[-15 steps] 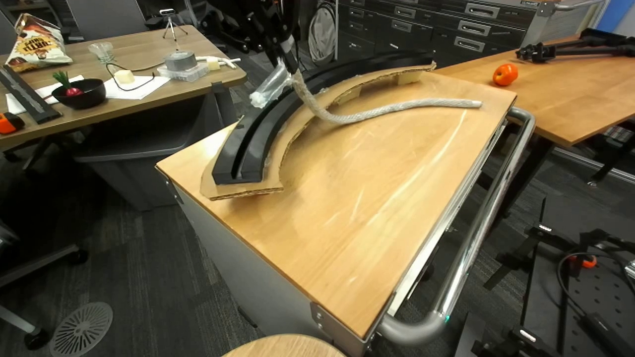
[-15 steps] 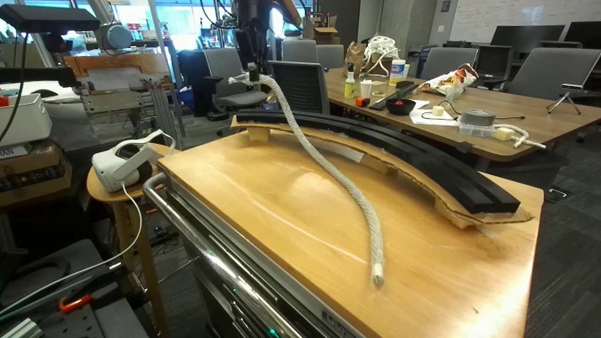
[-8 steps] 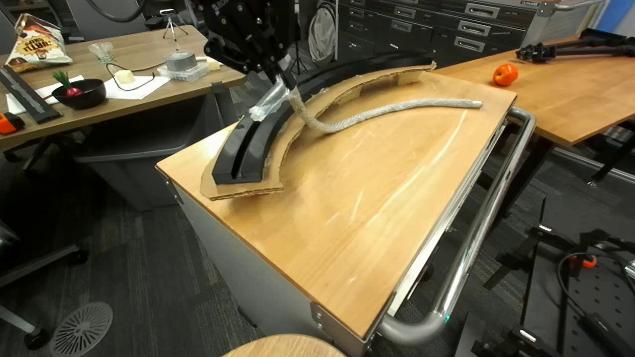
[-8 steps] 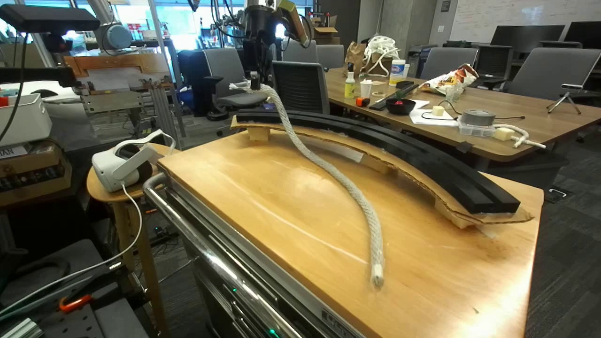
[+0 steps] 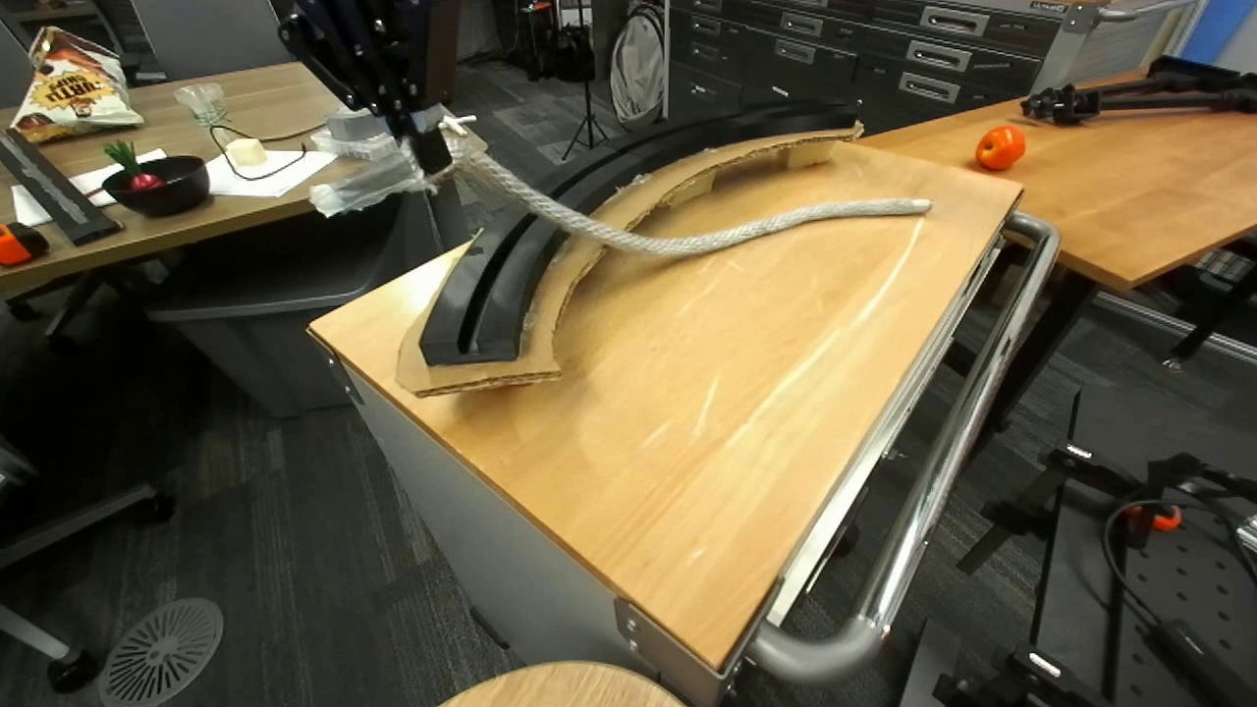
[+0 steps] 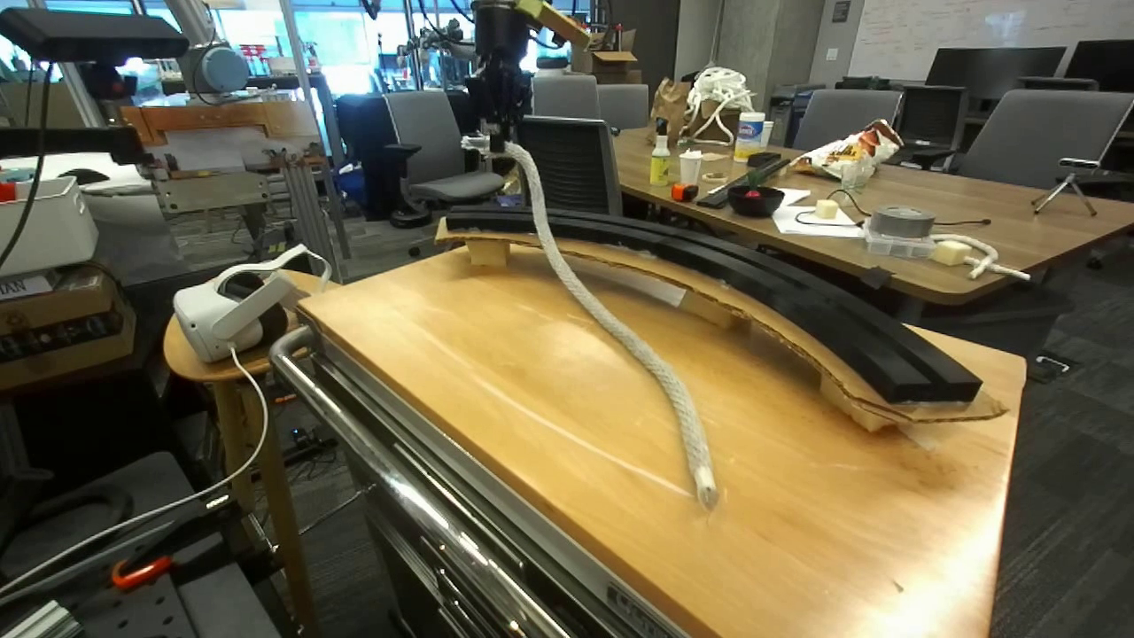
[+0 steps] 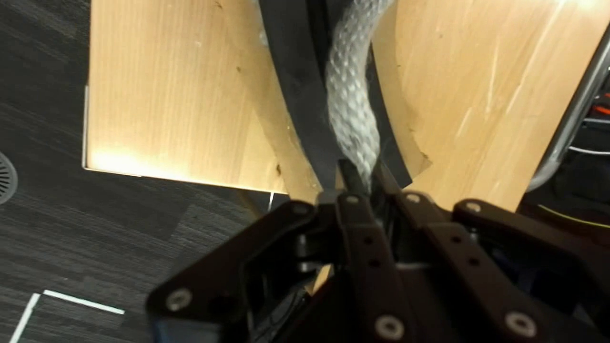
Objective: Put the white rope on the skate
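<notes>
On the left of an exterior view, a clear, film-like tail [image 5: 363, 187], seemingly the wrapped end of the white rope [image 5: 668, 244], jutted past the end effector [image 5: 430, 160], whose jaws were narrow, pinched on the rope just beside that end. Gripped so near its tip, it could slip free under a hard tug. To the right the rope sloped down across the skate [image 5: 511, 295], over it rather than laid along it; the wrist view had it partly hiding the groove, though whether it touched I could not tell. Let go there, the cord, which looked rather stiff, would likely miss the groove or spring back out. Farther right it passed over the inner edge of the cardboard [image 5: 491, 376] under the skate; a pale block [image 5: 807, 154] stood beneath, and pressing down too hard could perhaps tip that support. Rightmost, its free end [image 5: 918, 205] lay on the table [image 5: 727, 393], well apart from the skate. A straight pull leftward might leave the rope strung diagonally, because that end would simply slide along.
</notes>
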{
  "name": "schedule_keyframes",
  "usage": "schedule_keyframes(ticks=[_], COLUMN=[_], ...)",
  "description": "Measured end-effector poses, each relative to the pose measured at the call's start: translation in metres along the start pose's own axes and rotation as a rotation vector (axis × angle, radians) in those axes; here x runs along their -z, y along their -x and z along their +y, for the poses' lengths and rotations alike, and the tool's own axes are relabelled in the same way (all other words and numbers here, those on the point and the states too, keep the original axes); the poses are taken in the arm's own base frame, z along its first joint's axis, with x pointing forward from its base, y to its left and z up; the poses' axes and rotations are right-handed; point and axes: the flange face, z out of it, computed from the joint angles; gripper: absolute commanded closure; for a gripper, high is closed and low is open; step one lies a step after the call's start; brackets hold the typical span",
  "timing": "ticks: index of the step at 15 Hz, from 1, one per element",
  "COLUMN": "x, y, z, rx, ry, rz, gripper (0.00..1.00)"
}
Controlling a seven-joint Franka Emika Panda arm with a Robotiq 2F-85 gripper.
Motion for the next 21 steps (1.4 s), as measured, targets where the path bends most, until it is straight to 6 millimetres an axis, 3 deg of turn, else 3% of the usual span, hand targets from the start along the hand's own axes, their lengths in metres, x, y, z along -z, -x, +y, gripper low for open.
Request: schedule_keyframes(ticks=[7, 14, 21], x=[-0.047, -0.052, -0.069], y=[0.009, 0.035, 0.012], z=[0.012, 0.01, 0.003], rx=[-0.098, -0.127, 0.0], ry=[-0.084, -0.121, -0.198], rz=[-0.019, -0.012, -0.115], gripper=[0.92, 0.91, 0.92])
